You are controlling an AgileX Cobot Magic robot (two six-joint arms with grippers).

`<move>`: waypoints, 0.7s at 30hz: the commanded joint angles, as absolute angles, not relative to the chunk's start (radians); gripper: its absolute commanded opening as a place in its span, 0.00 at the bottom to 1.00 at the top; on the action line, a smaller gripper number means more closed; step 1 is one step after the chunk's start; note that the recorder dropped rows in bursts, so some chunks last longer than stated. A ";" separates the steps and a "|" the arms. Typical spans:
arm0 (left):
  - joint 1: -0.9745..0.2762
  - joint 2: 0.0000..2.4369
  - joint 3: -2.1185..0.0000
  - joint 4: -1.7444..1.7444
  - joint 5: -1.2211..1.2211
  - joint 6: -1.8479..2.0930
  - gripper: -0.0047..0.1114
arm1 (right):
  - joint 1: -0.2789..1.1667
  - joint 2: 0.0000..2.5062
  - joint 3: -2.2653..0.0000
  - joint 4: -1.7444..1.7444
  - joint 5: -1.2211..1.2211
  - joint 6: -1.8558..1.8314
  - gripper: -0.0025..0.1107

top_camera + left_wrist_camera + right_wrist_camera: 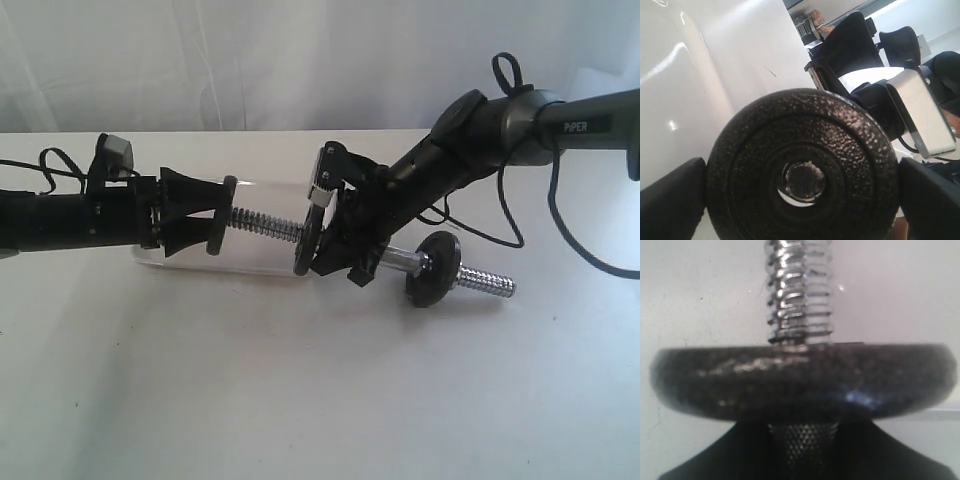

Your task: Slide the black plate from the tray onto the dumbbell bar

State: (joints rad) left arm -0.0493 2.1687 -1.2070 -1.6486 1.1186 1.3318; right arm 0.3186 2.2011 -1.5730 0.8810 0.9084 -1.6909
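My left gripper (220,215) is wide open around the black plate (229,215) above the white tray (250,268). In the left wrist view the plate (802,150) fills the space between both fingers (670,200), and the chrome end of the dumbbell bar (805,181) shows inside its centre hole. The bar (268,224) is tilted, its left end raised, and my right gripper (342,245) is shut on its knurled middle (802,445). One black disc (308,232) sits beside that gripper and another (433,268) sits near the far threaded end (490,282).
A white tabletop (300,380) spreads under both arms, with a pale curtain behind. Black cables (560,230) trail from the right arm over the table at the right. The right arm's white camera block (925,115) faces the left gripper closely.
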 commanded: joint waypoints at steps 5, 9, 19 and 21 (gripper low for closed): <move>-0.119 2.153 -1.213 -1.719 1.221 1.391 0.04 | 0.319 2.156 -1.592 0.998 0.947 -1.727 0.02; -0.152 2.153 -1.213 -1.744 1.221 1.420 0.04 | 0.319 2.156 -1.592 1.022 0.969 -1.759 0.02; -0.210 2.153 -1.211 -1.744 1.221 1.421 0.04 | 0.319 2.156 -1.592 1.038 0.990 -1.792 0.02; -0.223 2.153 -1.211 -1.744 1.221 1.444 0.04 | 0.319 2.156 -1.592 1.038 0.990 -1.792 0.02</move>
State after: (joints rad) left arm -0.1980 2.1709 -1.2070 -1.6880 1.0943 1.4218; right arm 0.3186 2.2011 -1.5730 0.9125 0.9726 -1.7824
